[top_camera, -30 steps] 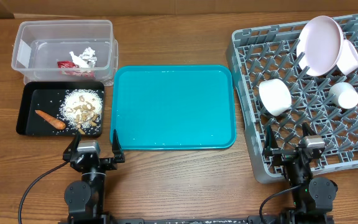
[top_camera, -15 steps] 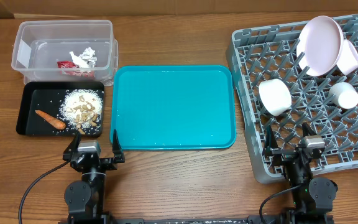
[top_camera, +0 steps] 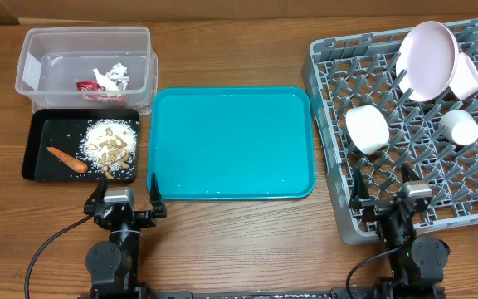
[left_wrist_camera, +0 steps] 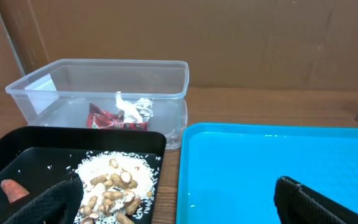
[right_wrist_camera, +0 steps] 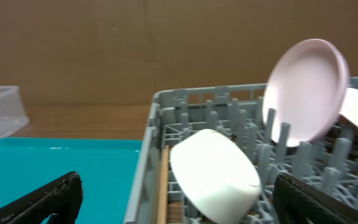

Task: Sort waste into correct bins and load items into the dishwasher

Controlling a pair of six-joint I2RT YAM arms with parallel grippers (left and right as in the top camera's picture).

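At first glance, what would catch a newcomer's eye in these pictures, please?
The bright teal tray fills the table's middle. Right of it, the grey dish rack holds a pale pink plate on edge and a white bowl. Left, a black tray holds food scraps.

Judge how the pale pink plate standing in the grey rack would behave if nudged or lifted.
The plate stands tilted on edge among pegs of the rack, so a sideways nudge would probably tip it rather than slide it. Its smooth face may slip in a pinch. It looks rigid, perhaps breakable; the material cannot be told.
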